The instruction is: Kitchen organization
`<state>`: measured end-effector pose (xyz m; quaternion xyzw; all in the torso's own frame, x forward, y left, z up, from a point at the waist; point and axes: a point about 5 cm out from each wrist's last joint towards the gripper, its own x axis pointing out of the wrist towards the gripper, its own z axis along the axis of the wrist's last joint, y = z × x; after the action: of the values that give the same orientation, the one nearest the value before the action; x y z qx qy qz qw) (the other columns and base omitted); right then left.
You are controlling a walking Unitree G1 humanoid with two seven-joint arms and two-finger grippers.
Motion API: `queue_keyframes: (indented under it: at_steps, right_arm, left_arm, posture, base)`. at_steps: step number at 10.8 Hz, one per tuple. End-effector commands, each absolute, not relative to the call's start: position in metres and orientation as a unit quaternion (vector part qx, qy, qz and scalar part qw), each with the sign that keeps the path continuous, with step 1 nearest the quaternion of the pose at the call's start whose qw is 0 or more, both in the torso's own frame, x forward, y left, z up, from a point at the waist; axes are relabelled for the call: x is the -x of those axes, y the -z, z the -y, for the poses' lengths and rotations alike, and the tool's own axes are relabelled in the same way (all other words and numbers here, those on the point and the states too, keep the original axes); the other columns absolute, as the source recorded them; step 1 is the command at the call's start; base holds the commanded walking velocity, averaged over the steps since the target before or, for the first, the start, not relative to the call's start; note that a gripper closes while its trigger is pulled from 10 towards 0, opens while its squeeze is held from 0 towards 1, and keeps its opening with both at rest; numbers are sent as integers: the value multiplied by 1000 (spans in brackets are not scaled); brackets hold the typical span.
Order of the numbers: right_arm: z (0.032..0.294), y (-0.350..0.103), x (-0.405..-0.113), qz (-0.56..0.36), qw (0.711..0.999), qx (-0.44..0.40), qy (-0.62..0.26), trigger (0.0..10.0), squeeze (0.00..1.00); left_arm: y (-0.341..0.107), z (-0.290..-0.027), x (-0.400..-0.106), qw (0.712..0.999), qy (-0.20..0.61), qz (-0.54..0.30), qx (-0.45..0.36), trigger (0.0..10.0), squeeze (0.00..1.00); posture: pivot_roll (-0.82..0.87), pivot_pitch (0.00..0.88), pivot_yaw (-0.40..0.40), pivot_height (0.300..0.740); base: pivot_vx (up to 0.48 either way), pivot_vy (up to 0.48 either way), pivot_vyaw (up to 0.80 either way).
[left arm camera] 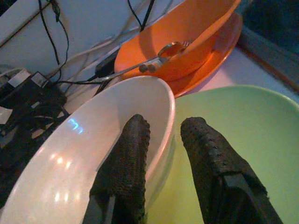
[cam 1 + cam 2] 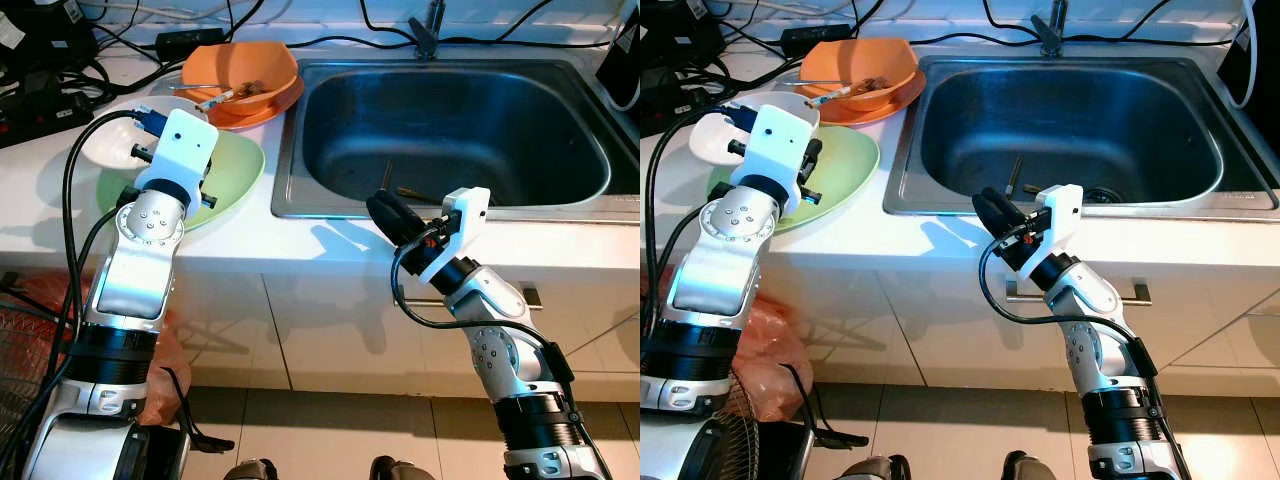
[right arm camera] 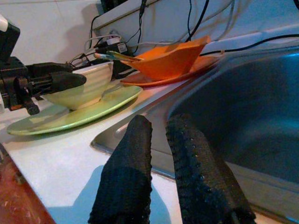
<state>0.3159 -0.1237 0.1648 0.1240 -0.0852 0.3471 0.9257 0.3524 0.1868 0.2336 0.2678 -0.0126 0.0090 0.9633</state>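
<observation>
A white bowl (image 1: 93,135) rests on a pale green plate (image 2: 235,170) on the counter left of the sink (image 2: 450,130). My left gripper (image 1: 166,126) straddles the bowl's rim, one finger inside and one outside over the plate, and is still open around it. Behind them an orange bowl (image 2: 240,70) holding a spoon (image 2: 215,95) sits on an orange plate (image 2: 275,108). My right gripper (image 2: 385,208) hovers over the counter's front edge at the sink's near left corner. It is shut with nothing between its fingers.
A couple of utensils (image 2: 400,190) lie in the steel sink, and the faucet (image 2: 428,30) stands behind it. Cables and power strips (image 2: 40,60) crowd the back left of the counter. Below are white cabinets with a handle (image 2: 1080,295) and an orange bag (image 2: 770,350).
</observation>
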Motion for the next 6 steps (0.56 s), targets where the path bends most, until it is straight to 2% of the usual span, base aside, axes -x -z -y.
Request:
queue_keyframes:
  at_steps: [1,6]
  right_arm:
    - [124,-157,-316,66,928,-124,-346,10000,0]
    - [124,-157,-316,64,928,-125,-346,10000,0]
  left_arm:
    - [-234,-190,-351,961,-17,7,-277,10000,0]
    - [-256,-189,-358,946,-41,32,-319,10000,0]
  posture:
    - [39,137,40,740]
    - [42,149,33,740]
  base:
    - [0,0,0]
    - [0,0,0]
